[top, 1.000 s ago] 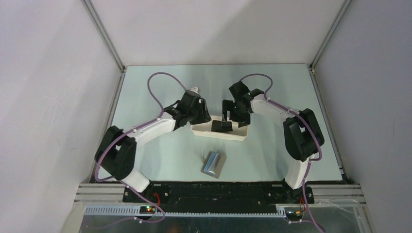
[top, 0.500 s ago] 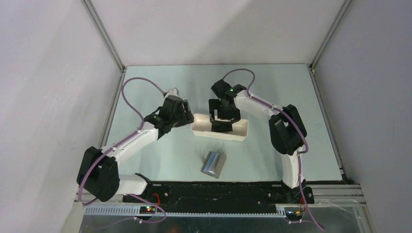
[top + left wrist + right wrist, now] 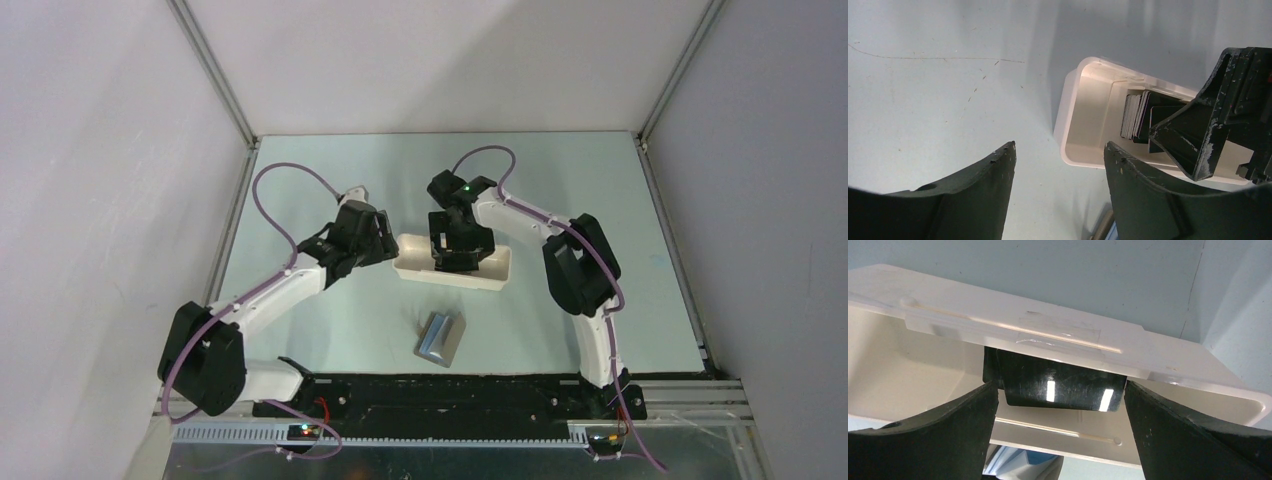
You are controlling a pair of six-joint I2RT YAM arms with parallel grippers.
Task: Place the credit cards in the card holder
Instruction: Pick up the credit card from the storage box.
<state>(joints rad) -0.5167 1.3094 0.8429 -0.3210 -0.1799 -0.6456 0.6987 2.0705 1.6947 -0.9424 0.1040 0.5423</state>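
The credit cards [image 3: 1135,117] are a stack of glossy black cards standing in the white tray [image 3: 500,272]. My right gripper [image 3: 458,250] hangs over the tray's middle, open wide. In the right wrist view its fingers [image 3: 1060,390] straddle the front card [image 3: 1058,382], whose ends come close to both fingertips. My left gripper [image 3: 385,245] is just off the tray's left end, open and empty [image 3: 1059,147]. The card holder [image 3: 441,338] lies open on the table nearer the arm bases, grey-brown outside and silvery-blue inside.
The tray's left end wall [image 3: 1068,125] is right in front of my left fingers. My right gripper's body [image 3: 1213,125] fills the tray's right part in the left wrist view. White enclosure walls stand on three sides of the pale table [image 3: 330,320].
My left arm drew back to the left, away from the tray, and its jaws spread wider. My right gripper shifted left over the cards and opened fully.
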